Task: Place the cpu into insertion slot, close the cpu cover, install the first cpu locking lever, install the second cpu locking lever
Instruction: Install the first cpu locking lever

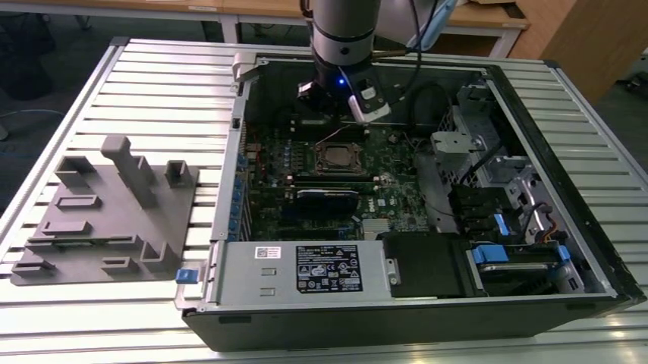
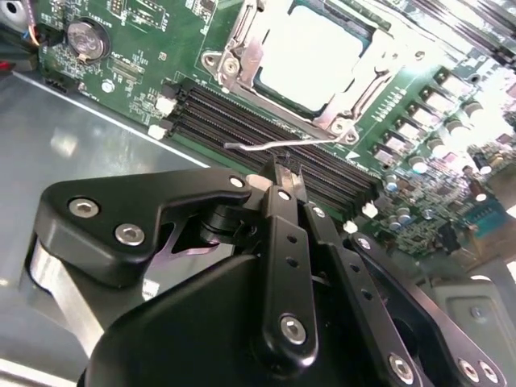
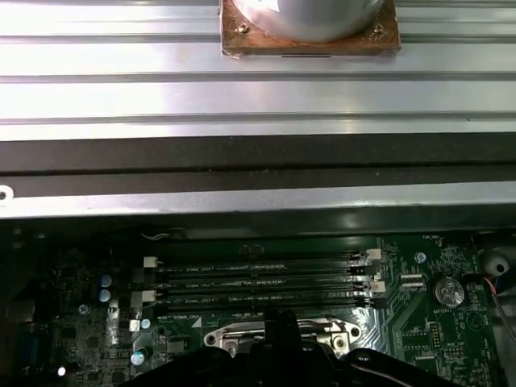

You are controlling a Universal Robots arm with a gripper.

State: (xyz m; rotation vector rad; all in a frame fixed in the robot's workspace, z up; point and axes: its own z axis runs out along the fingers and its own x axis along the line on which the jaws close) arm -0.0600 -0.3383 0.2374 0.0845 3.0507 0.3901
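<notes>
The cpu [image 2: 310, 56], a flat, pale metallic square, sat in the insertion slot [image 2: 347, 125] on the green board [image 2: 137, 56]. The thin silvery cpu cover [image 2: 246, 40] framed it and was apparently lowered to hold it. We saw the black gripper [image 2: 286, 176], tips together in a narrow point suited to pushing, just beside a thin wire locking lever [image 2: 258, 146].

Power supply label [image 1: 329, 268]: white print on black, illegible
White sticker [image 1: 267, 252]: barcode-like marks, unreadable
Memory slots [image 3: 258, 282]: pale lettering, too fine to read
</notes>
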